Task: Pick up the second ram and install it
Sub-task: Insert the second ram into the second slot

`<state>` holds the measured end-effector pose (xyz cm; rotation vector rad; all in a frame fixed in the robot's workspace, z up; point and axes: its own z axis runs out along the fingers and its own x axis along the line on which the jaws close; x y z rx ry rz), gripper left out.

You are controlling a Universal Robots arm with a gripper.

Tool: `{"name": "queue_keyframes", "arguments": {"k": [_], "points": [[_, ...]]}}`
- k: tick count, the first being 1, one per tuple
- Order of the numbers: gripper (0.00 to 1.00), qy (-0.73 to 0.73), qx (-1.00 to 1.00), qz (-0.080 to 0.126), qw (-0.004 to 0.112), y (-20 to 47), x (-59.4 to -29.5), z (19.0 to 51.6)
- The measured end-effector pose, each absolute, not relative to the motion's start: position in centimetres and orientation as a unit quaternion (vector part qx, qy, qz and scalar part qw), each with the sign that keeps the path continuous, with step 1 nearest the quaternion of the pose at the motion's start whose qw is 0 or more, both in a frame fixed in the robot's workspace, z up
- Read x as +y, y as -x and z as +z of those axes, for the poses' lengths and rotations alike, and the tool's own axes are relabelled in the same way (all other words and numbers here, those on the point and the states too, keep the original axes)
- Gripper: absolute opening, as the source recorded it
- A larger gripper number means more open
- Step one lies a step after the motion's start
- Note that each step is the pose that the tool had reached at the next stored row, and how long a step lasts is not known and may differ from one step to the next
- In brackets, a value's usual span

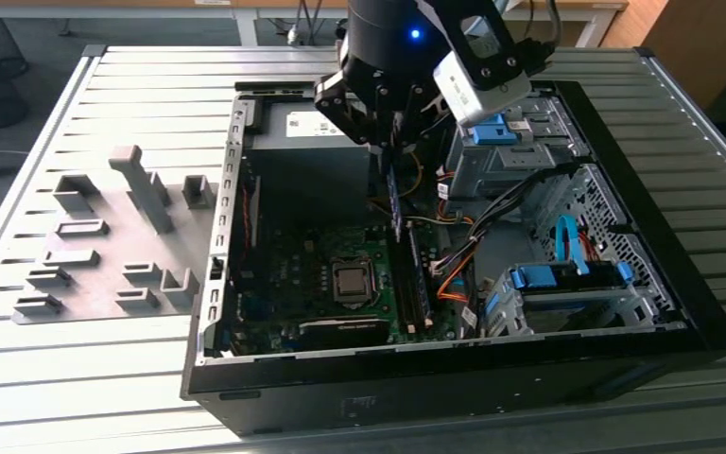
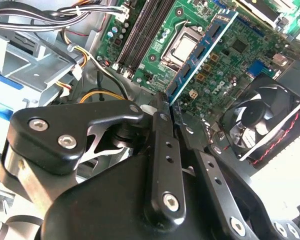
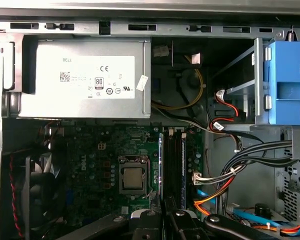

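Claw (image 2: 171, 116) clamped on second ram (image 2: 202, 52), thin blue-green stick, edge-on above motherboard (image 2: 230, 65)

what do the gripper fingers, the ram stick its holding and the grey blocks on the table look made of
The gripper: its fingers look like black matte metal, probably anodised, going by the crisp edges and screw heads. The second ram: a thin blue-green board, likely rigid circuit-board laminate, seen edge-on. The fixture blocks: dull uniform grey, probably plastic; the look leaves it open.
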<state>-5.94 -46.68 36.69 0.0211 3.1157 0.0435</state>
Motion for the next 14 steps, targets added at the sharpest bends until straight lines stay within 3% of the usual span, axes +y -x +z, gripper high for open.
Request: {"name": "queue_keyframes", "arguments": {"k": [14], "points": [[0.14, -0.007, 1.0, 0.014, 0.013, 5.95, -46.68, 36.48]]}}
